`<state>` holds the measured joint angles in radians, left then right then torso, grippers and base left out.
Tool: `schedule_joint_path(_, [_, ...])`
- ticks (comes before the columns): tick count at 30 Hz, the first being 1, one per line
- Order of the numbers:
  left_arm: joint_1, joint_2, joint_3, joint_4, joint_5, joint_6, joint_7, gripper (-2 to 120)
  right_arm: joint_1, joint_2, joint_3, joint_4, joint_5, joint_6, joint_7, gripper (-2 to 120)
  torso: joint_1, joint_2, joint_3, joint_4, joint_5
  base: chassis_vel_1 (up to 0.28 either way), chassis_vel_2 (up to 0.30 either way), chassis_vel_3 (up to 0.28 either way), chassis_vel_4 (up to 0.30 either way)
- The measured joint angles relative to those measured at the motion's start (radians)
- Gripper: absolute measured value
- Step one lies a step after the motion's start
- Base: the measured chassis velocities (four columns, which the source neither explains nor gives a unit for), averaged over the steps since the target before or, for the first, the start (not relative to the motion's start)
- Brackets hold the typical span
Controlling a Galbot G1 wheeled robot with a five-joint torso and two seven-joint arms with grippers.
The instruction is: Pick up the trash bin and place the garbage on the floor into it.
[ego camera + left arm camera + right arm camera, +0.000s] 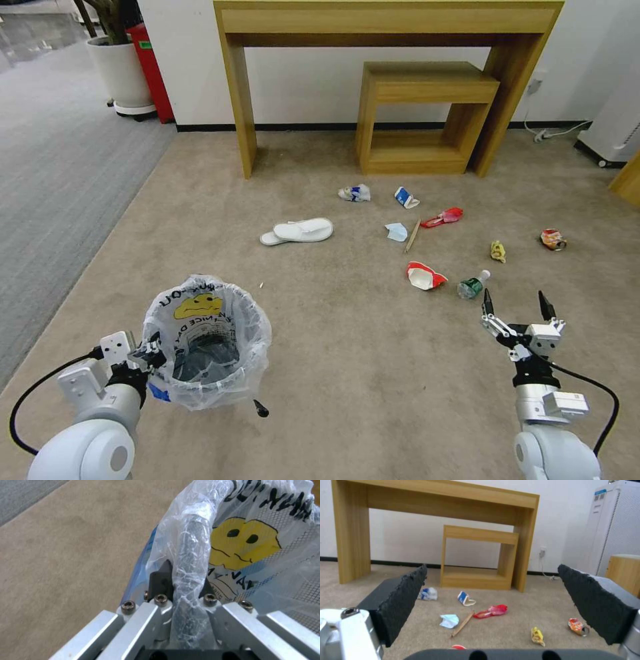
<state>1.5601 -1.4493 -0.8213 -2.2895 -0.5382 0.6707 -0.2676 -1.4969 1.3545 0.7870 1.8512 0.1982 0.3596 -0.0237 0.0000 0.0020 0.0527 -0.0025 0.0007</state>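
Head view: left gripper (150, 352) pinches the trash bin (207, 343) rim; right gripper (518, 308), spread, hovers near the green bottle (471, 287).

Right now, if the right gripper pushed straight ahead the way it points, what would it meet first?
Likely the wooden desk or stool by the wall, well beyond the open right gripper; the red-white paper cup lies below that line. Depth is unclear.

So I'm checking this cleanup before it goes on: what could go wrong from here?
The left gripper pinches just one spot of the trash bin rim through the crinkly plastic bag, so the bin may tilt or slip in the film. The right gripper hangs open near the green bottle and red-white paper cup; a careless reach could knock the bottle rolling. The white slippers look too long to drop in easily.
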Motion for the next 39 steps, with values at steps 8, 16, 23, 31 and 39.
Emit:
schedule_joint_path(8, [-0.001,0.000,0.000,0.002,0.001,0.000,0.000,3,0.002,0.000,0.000,-0.002,0.000,-0.001,0.000,100,0.000,0.000,0.000,0.0001,0.0000,-0.106,0.115,0.109,-0.106])
schedule_joint_path(16, [-0.001,0.000,0.000,0.004,0.001,-0.002,0.000,3,0.002,0.003,0.000,-0.003,-0.001,-0.001,-0.001,100,0.000,0.000,0.000,-0.0001,0.0000,-0.124,0.111,0.114,-0.115])
schedule_joint_path(23, [-0.002,0.001,-0.001,0.004,0.000,-0.002,0.000,3,0.004,0.004,-0.001,-0.003,-0.002,-0.001,-0.001,100,0.000,0.000,0.000,0.0001,0.0000,-0.136,0.143,0.133,-0.135])
schedule_joint_path(31, [-0.002,0.001,-0.002,0.006,-0.001,-0.003,0.001,3,0.003,0.005,-0.001,-0.003,-0.004,-0.001,-0.001,100,0.000,0.000,0.000,-0.0001,0.0000,-0.136,0.125,0.130,-0.133])
schedule_joint_path(39, [0.000,0.001,-0.002,0.005,-0.001,-0.005,0.001,3,0.001,0.006,-0.001,-0.003,-0.005,0.002,-0.001,100,0.000,0.000,0.000,0.0000,0.0000,-0.133,0.126,0.139,-0.130])
